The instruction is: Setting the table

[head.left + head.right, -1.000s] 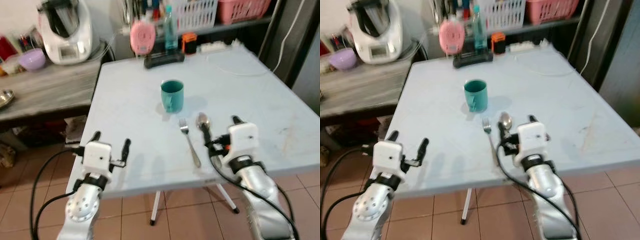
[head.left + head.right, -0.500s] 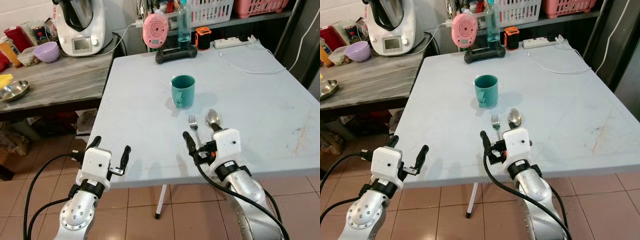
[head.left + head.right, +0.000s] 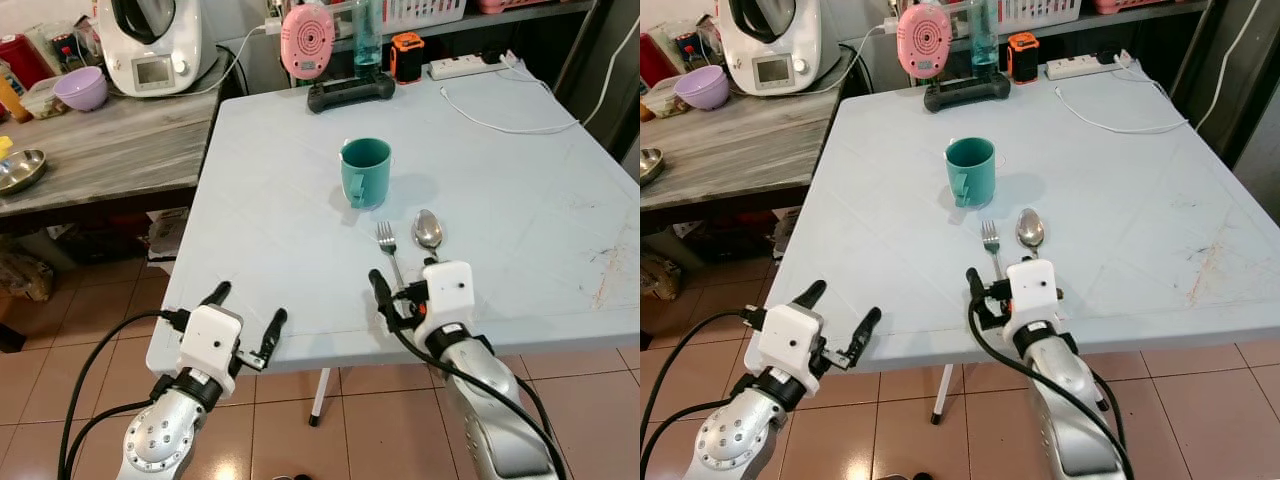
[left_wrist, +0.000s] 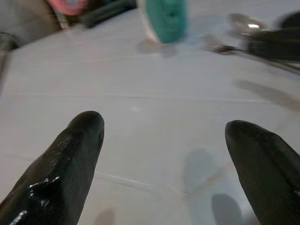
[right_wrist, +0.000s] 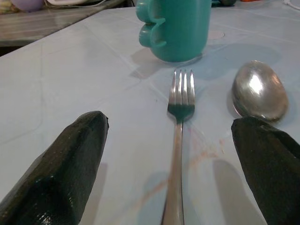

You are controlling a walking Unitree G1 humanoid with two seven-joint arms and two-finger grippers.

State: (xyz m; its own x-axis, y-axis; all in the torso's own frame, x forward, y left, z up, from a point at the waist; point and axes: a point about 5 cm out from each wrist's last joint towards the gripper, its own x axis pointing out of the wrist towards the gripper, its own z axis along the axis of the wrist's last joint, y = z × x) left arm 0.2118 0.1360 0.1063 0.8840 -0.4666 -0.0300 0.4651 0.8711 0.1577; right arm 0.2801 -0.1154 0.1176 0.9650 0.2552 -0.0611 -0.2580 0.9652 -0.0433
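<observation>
Hovering low over the near edge of the pale blue table [image 3: 520, 200], right gripper [image 3: 410, 290] with its 2 black fingers spread wide, gripping nothing, straddling the handle of the fork [image 3: 387, 245]. Seen through the right wrist view: fork [image 5: 180, 101] lying flat between the fingertips [image 5: 77, 154], tines aimed at the teal mug [image 5: 176, 26], spoon [image 5: 259, 91] just beside it on the right, bowl up. Standing upright farther in on the table, teal mug [image 3: 365, 172], handle turned toward the robot's left, apart from the cutlery. Held near the table's front left corner, left gripper [image 3: 245, 320], fingers parted and empty, pointing across the bare tabletop in the left wrist view, mug [image 4: 164, 18] blurred in the distance. Resting along the far edge: pink round gadget [image 3: 306, 40], black stand [image 3: 350, 93], orange device [image 3: 405, 57], white power strip [image 3: 465, 66] with a white cable [image 3: 500, 120]. Sitting on the grey wooden counter [image 3: 110, 140] to the left: white kitchen machine [image 3: 150, 45], purple bowl [image 3: 80, 88], metal dish [image 3: 18, 170]
</observation>
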